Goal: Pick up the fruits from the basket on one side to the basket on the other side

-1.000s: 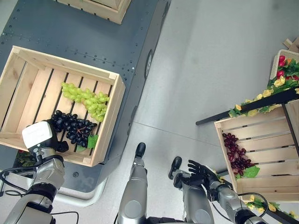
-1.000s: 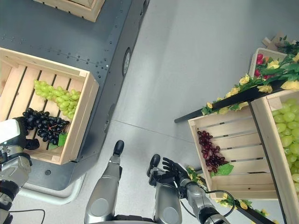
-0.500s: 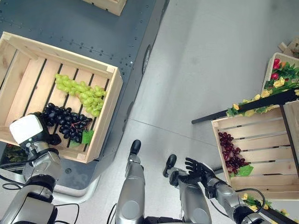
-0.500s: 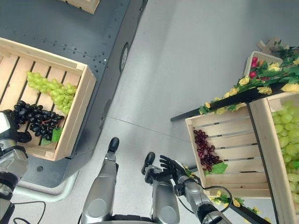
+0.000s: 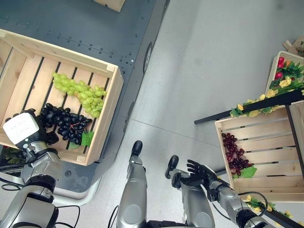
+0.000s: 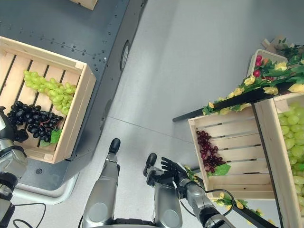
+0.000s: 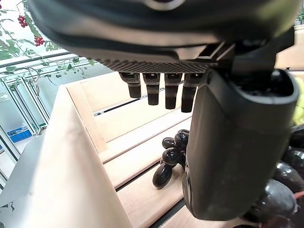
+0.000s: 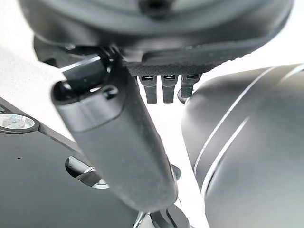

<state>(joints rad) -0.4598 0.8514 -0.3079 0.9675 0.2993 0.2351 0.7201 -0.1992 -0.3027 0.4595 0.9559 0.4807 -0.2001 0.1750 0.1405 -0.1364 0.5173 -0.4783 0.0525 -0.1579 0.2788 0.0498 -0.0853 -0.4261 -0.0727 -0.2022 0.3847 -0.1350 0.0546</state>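
A wooden crate at the left holds a bunch of green grapes and a bunch of black grapes. My left hand hovers in this crate at the black bunch's left end. It is open: in the left wrist view its fingers are straight and the black grapes lie just past the thumb, not held. At the right, a second crate holds red grapes. My right hand hangs open and empty, low beside that crate.
The left crate rests on a dark metal platform, with another crate at its far edge. A black bar with leaves and yellow flowers crosses above the right crate. Farther right is a crate of green grapes.
The whole picture has shifted, so the camera moved. My left hand stays at the black grapes' left end, a little farther out; the right hand stays open.
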